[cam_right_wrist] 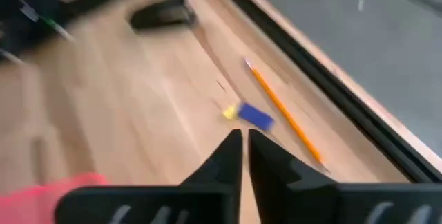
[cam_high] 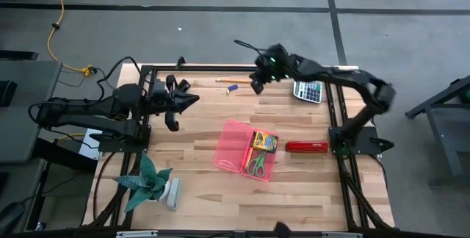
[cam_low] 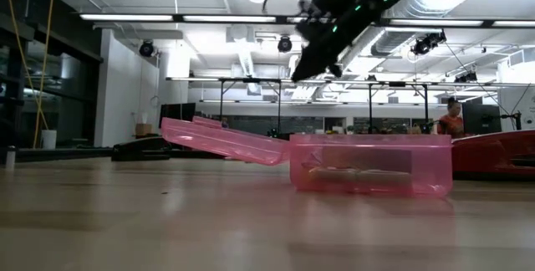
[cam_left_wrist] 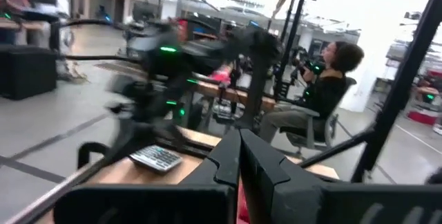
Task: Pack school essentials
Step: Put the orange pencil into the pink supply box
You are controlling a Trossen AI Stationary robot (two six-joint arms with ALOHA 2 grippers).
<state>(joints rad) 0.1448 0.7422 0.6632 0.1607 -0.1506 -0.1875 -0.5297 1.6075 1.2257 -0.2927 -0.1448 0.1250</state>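
Right end effector [cam_high: 258, 84]: high view – hangs over the far edge of the worktop [cam_high: 205, 194], fingers nearly together, holding nothing, just right of the blue eraser [cam_high: 233, 88] and orange pencil [cam_high: 226, 81].
Left end effector [cam_high: 189, 101]: parked at the far left, fingers together, empty.
Pink case [cam_high: 233, 144]: open mid-worktop, crayon box [cam_high: 264, 142] and green-handled scissors [cam_high: 255, 166] already inside; red stapler [cam_high: 306, 147] to its right, calculator [cam_high: 308, 91] far right.
Low view: right arm is raised well above the pink case [cam_low: 372, 164].
Left wrist view: closed fingers [cam_left_wrist: 242, 162] point toward the calculator [cam_left_wrist: 156, 158]; a seated person [cam_left_wrist: 324, 89] is beyond.
Right wrist view: fingertips [cam_right_wrist: 231, 144] sit just short of the eraser [cam_right_wrist: 254, 115], pencil [cam_right_wrist: 284, 112] beside it.
Advice: part the fingers first, centre them over the eraser, descend straight, avoid nudging the pencil.
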